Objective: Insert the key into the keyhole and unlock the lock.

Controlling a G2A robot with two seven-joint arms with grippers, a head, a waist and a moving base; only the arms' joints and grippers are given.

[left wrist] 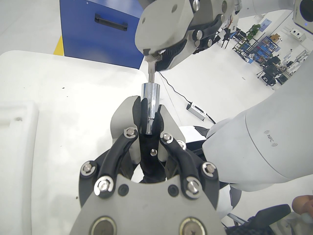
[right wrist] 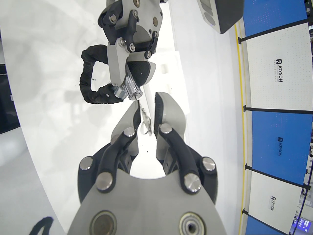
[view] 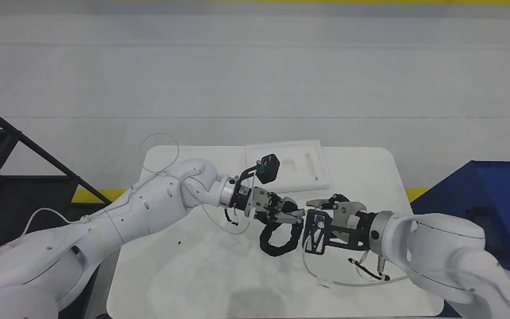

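One firm hold: left gripper clamps the lock, right gripper is open around the key, tip in the keyhole just ahead; any tilt may jam it.

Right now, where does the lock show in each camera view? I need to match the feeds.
Top view: lower centre, the lock's black cable loop beside the left gripper.
Left wrist view: the lock's chrome cylinder clamped between the left gripper's fingers.
Right wrist view: cylinder and loop held by the left gripper, facing the right gripper.
Shared landmark: the key between the right gripper's open fingers, tip at the cylinder's end.
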